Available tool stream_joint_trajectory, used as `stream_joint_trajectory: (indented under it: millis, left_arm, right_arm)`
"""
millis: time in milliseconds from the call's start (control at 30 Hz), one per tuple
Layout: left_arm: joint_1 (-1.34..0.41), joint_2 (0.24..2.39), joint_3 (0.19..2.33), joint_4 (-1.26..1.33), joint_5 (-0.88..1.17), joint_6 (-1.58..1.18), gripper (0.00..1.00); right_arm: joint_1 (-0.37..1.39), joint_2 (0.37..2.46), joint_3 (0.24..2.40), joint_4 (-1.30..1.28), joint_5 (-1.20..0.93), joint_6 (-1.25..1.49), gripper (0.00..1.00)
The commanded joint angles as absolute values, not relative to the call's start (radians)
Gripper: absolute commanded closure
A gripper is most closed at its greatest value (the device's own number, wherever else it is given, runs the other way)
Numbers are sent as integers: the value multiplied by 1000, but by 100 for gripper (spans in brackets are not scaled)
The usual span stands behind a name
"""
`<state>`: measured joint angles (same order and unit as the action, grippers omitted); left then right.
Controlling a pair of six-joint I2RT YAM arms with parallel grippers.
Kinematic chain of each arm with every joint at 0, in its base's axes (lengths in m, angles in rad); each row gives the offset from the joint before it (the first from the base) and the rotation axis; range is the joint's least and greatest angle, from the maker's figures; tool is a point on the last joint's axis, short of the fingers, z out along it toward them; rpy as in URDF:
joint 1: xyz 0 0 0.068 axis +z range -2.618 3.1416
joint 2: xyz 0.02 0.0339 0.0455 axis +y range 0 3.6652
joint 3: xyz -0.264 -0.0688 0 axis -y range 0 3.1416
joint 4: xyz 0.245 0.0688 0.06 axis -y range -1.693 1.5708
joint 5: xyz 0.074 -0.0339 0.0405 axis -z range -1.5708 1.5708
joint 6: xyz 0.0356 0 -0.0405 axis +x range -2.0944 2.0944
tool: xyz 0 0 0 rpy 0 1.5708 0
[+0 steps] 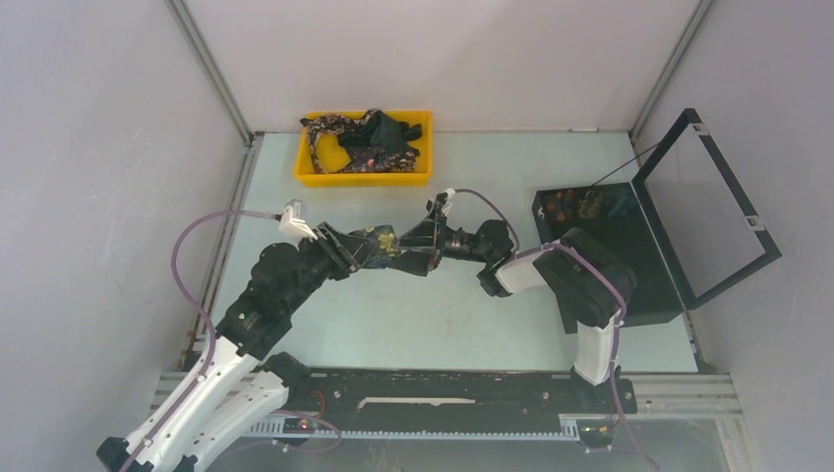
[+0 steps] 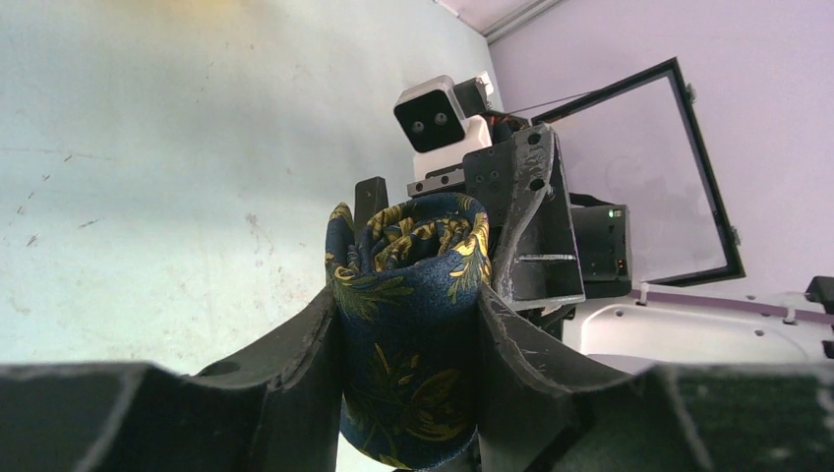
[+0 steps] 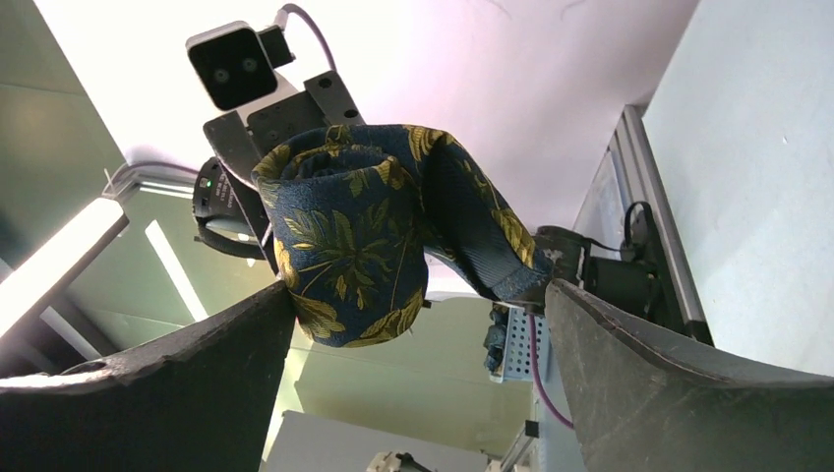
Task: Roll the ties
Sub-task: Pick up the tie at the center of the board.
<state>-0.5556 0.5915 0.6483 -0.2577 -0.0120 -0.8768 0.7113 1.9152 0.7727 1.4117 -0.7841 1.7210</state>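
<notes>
A rolled navy tie with a gold leaf pattern point(image 2: 408, 324) is clamped on its side between my left gripper's point(image 2: 406, 295) fingers, above the table middle point(image 1: 384, 242). My left gripper point(image 1: 366, 249) is shut on it. My right gripper point(image 1: 417, 252) faces it from the right with its jaws wide apart. In the right wrist view point(image 3: 418, 290) the roll point(image 3: 349, 236) sits between the fingers, against the left finger, with a loose end trailing right. More ties point(image 1: 372, 141) lie heaped in the yellow tray point(image 1: 364, 178).
The yellow tray stands at the back centre. A black hinged box point(image 1: 629, 270) with its lid point(image 1: 713, 197) open stands at the right, with rolled ties point(image 1: 575, 205) in its far end. The enclosure's frame posts line both sides.
</notes>
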Motion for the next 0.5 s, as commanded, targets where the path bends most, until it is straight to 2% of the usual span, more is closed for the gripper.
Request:
stream_joint_trajectory:
  millis: [0,367,467]
  left_arm:
    - [-548,596,717,-204,-12,-913,60]
    - [-548,590,706,-166,43,-947,60]
    - [-548,581,690,-168,39,-941,60]
  right_arm:
    - [719,1890,836,1476,-760,1734,0]
    - [732,1892,916,1460,-746,1757,0]
    - [732,1880,922,1434,-758,1747,9]
